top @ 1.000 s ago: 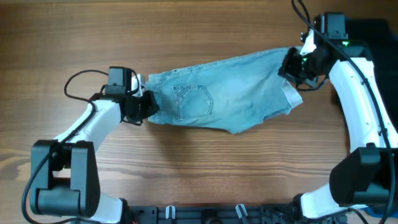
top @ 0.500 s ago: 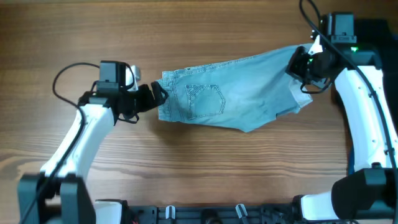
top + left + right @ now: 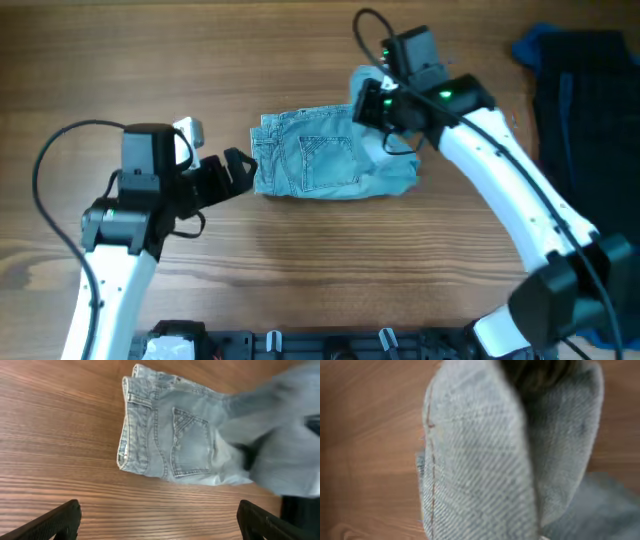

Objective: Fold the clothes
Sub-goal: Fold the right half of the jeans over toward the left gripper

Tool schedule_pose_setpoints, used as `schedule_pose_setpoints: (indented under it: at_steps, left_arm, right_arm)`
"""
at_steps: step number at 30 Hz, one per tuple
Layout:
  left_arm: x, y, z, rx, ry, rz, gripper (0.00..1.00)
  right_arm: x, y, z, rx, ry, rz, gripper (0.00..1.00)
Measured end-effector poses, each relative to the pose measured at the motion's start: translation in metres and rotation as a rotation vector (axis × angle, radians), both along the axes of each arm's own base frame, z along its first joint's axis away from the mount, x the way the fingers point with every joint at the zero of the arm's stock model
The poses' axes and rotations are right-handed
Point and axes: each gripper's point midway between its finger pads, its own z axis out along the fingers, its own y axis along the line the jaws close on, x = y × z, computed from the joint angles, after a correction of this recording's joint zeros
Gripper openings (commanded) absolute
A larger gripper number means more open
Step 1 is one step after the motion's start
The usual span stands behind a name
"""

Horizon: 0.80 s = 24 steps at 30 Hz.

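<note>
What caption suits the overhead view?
Right pincer holds pale denim shorts folded over on the table; open left pincer sits beside them.

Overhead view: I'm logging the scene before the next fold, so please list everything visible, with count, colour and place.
pale blue denim garment: one, pale blue, table centre, pocket side up, its right end lifted
dark navy and royal blue garments: count unclear, navy and royal blue, heaped at the far right edge
wooden table: one, brown, under everything
left gripper: one, black, open, just left of the waistband, holding nothing
right gripper: one, black, shut on the denim's right end, above the garment
</note>
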Motion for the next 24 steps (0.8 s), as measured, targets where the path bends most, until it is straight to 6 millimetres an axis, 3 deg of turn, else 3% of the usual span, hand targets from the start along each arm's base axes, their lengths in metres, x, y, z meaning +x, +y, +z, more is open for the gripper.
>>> schedule_pose_setpoints:
  at_steps: [5, 10, 11, 12, 15, 16, 17, 19, 21, 23, 24]
  left_arm:
    - [-0.018, 0.002, 0.013, 0.001, -0.022, 0.003, 1.0]
    - [-0.02, 0.002, 0.011, 0.002, -0.011, 0.003, 1.0]
    - [-0.02, 0.002, 0.011, 0.002, -0.011, 0.003, 1.0]
    - [-0.02, 0.002, 0.011, 0.002, -0.012, 0.003, 1.0]
    - [-0.021, 0.002, 0.011, 0.003, -0.007, 0.003, 1.0]
    - [-0.021, 0.003, 0.011, 0.005, -0.008, 0.005, 1.0]
    - [-0.021, 0.003, 0.011, 0.006, -0.008, 0.005, 1.0]
    - [-0.021, 0.003, 0.011, 0.006, -0.008, 0.005, 1.0]
    - [-0.021, 0.003, 0.011, 0.006, -0.007, 0.005, 1.0]
    - [-0.021, 0.003, 0.011, 0.006, -0.007, 0.005, 0.99]
    - [-0.021, 0.003, 0.01, 0.005, -0.006, 0.005, 0.95]
  right_arm:
    - [-0.006, 0.036, -0.021, 0.039, 0.052, 0.026, 0.05]
    - [-0.01, 0.074, -0.028, 0.082, 0.042, 0.065, 0.1]
    - [-0.012, 0.083, -0.032, 0.089, 0.048, 0.072, 0.14]
    - [-0.013, 0.09, -0.035, 0.098, 0.051, 0.078, 0.28]
    - [-0.017, 0.114, -0.047, 0.128, 0.06, 0.116, 0.91]
    - [-0.025, 0.124, -0.054, 0.128, 0.073, 0.149, 0.99]
    - [-0.029, 0.129, -0.055, 0.125, 0.073, 0.173, 0.99]
    - [-0.031, 0.13, -0.055, 0.116, 0.067, 0.196, 0.99]
    - [-0.029, 0.118, -0.057, 0.09, 0.072, 0.196, 1.0]
    - [-0.024, 0.09, -0.045, 0.036, 0.05, 0.176, 0.98]
    - [-0.018, 0.063, -0.026, -0.002, 0.009, 0.147, 0.96]
